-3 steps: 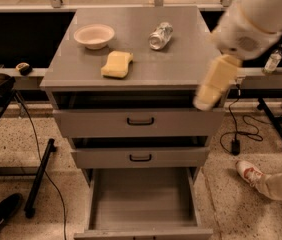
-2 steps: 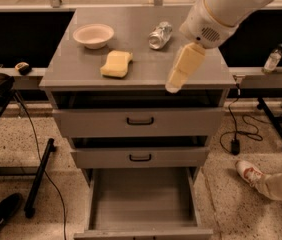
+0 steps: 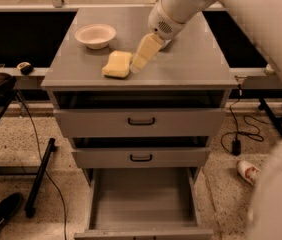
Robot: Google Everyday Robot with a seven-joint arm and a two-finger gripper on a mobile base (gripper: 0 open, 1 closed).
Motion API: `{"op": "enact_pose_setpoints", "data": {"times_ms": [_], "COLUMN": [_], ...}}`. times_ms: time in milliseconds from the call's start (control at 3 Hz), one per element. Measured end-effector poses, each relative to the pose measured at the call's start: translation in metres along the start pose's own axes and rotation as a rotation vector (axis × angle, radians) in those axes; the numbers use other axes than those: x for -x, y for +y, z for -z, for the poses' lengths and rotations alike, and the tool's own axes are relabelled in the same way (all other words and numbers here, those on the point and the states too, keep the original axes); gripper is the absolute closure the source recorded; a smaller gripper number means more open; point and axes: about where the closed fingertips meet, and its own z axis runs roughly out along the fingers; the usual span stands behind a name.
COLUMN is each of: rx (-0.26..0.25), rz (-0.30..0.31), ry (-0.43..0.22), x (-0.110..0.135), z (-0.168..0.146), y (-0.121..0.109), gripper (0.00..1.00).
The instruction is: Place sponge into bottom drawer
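Note:
The pale yellow sponge (image 3: 117,64) lies on the grey cabinet top (image 3: 191,59), left of centre near the front edge. My gripper (image 3: 137,64) reaches down from the upper right on the white arm; its yellowish padded fingers (image 3: 146,51) point down-left, with the tips right beside the sponge's right side. The bottom drawer (image 3: 143,199) is pulled out below, and its flat grey floor is bare.
A small white bowl (image 3: 95,35) stands at the back left of the cabinet top. The two upper drawers (image 3: 141,121) with black handles are nearly closed. A black stand leg (image 3: 40,176) and cables lie on the floor at the left; a shoe (image 3: 249,171) lies at the right.
The arm has swung left across the cabinet top, bringing my gripper from the right front edge to the sponge's right side. The can seen earlier is now hidden behind the arm.

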Motion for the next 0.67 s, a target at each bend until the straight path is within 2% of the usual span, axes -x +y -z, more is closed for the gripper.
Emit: {"op": "enact_pose_setpoints", "data": {"times_ms": [333,667], "rx": [0.06,0.115], "rz": [-0.059,-0.087], "ry": [0.001,-0.001], "x": [0.014,0.022], "z": [-0.05,-0.089], "y": [-0.017,-0.019], "gripper": [0.0,0.0]}}
